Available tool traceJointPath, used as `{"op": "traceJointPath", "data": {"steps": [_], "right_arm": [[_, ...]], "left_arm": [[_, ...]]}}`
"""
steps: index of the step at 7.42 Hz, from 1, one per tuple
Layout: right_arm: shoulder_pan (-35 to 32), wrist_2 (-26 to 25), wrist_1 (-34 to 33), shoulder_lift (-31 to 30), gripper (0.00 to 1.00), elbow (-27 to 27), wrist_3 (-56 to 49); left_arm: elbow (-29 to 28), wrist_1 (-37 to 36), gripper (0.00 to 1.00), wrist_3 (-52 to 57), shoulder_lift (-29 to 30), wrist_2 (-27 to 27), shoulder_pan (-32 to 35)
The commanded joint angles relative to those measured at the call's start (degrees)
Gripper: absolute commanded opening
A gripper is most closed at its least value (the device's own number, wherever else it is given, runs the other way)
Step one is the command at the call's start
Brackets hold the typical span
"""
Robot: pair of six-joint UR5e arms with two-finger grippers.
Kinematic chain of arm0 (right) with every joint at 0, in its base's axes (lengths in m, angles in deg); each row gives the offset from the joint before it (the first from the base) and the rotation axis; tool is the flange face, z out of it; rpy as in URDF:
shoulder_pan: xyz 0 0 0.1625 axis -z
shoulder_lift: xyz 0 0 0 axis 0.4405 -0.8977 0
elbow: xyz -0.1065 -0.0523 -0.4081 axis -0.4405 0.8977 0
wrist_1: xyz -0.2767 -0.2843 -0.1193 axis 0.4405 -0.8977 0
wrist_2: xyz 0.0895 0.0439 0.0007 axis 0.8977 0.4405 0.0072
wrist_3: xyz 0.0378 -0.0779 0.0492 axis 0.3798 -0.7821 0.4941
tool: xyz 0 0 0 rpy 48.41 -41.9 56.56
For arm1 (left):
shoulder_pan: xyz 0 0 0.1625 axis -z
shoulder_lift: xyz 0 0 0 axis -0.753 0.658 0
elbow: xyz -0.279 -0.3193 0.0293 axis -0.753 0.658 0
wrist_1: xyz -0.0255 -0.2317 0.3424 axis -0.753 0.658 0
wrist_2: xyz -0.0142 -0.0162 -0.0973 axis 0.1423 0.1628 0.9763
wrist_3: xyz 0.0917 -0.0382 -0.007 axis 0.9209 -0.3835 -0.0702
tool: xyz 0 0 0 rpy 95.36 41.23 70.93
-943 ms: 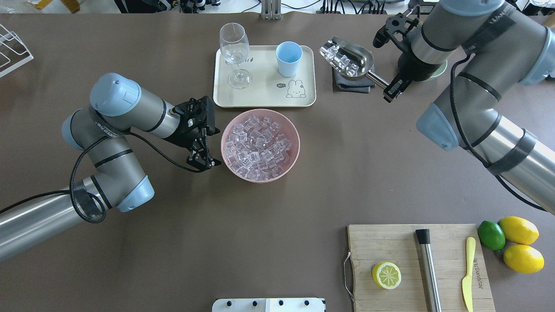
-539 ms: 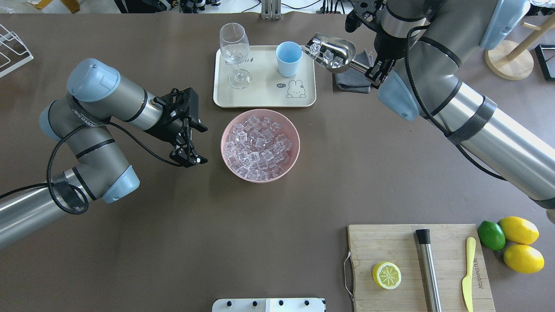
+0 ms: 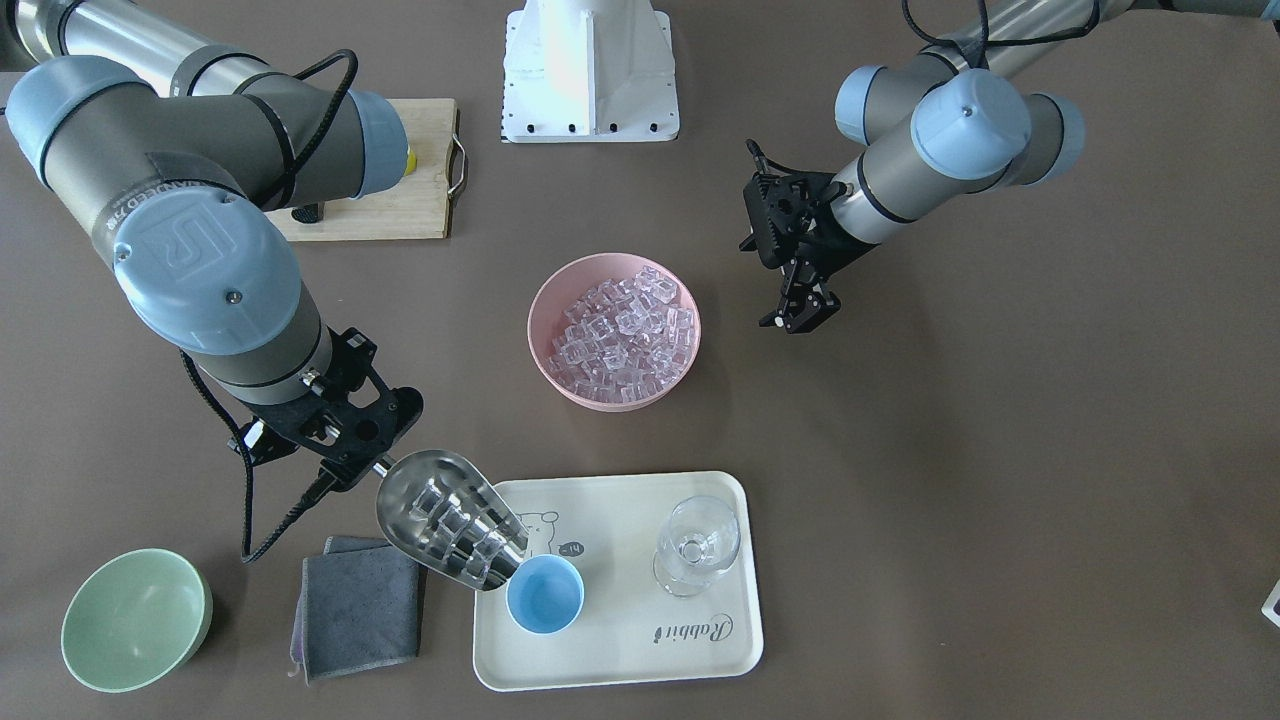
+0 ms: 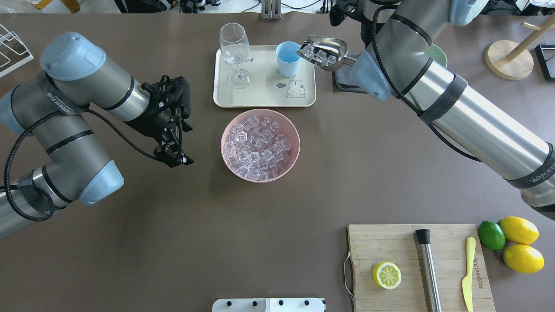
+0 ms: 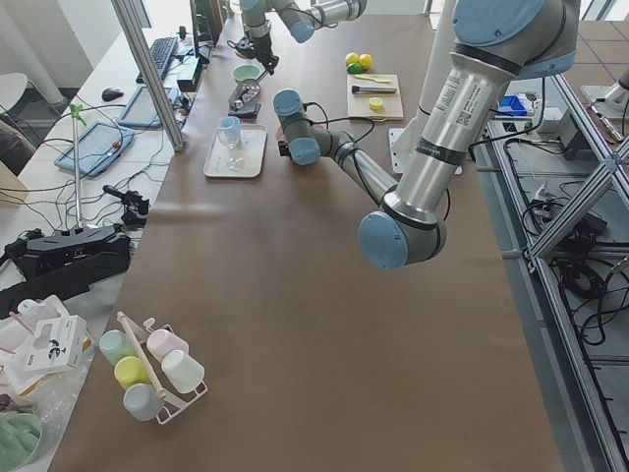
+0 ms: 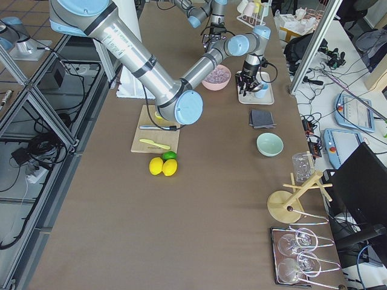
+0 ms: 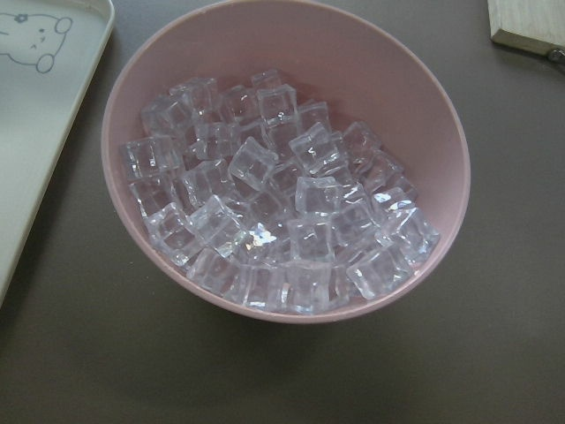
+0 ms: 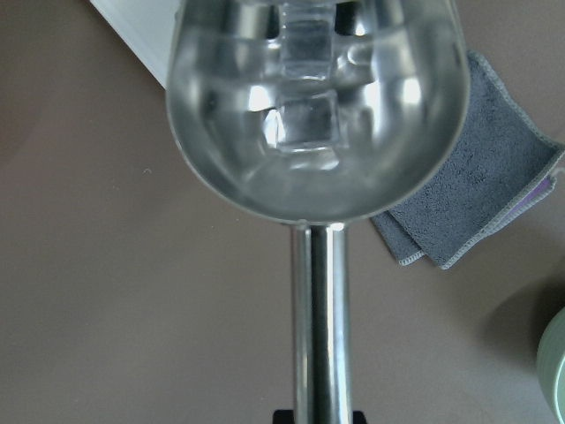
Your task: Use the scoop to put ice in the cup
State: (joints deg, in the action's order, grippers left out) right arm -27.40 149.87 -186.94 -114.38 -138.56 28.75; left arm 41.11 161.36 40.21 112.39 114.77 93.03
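My right gripper (image 3: pixel 372 462) is shut on the handle of the steel scoop (image 4: pixel 324 52), which holds several ice cubes (image 4: pixel 318 55). The scoop is tilted, with its open lip at the right rim of the light-blue cup (image 4: pixel 289 58) on the tray. In the front view the scoop (image 3: pixel 450 520) touches or overhangs the cup (image 3: pixel 545 593), whose inside shows only blue. The right wrist view looks down the scoop (image 8: pixel 318 106). More ice (image 4: pixel 259 145) fills the pink bowl (image 4: pixel 260 178). My left gripper (image 4: pixel 174 157) is open and empty, left of that bowl.
The cream tray (image 4: pixel 264 97) also holds a stemmed glass (image 4: pixel 234 52). A grey cloth (image 3: pixel 360 610) and a pale green bowl (image 3: pixel 135 620) lie by the right arm. A cutting board (image 4: pixel 390 242) with a lemon half, steel cylinder and yellow knife sits front right, beside lemons and a lime.
My right arm has carried the loaded scoop leftward from over the grey cloth to the cup's rim. My left arm has drawn back to the left, away from the pink bowl.
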Motion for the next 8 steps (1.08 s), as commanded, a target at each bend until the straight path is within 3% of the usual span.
{"op": "traceJointPath", "data": {"steps": [1, 4, 5, 8], "right_arm": [[0.01, -0.9, -2.76, 2.71, 0.0, 2.23, -1.38], [0.01, -3.19, -6.01, 7.01, 0.0, 6.78, -5.06], [0.18, -3.89, -6.01, 8.06, 0.0, 8.71, -5.86], [0.62, -6.17, -8.81, 11.67, 0.0, 12.41, -8.93]], "left_arm": [[5.21, -14.54, 0.99, 2.07, -1.73, 0.13, 2.75], [6.62, -21.79, 0.99, 1.63, -3.13, 0.22, 5.82], [6.8, -21.8, 0.99, 0.32, -6.18, 3.61, 8.62], [8.73, -22.51, 0.99, -5.55, -12.17, 5.58, 17.76]]}}
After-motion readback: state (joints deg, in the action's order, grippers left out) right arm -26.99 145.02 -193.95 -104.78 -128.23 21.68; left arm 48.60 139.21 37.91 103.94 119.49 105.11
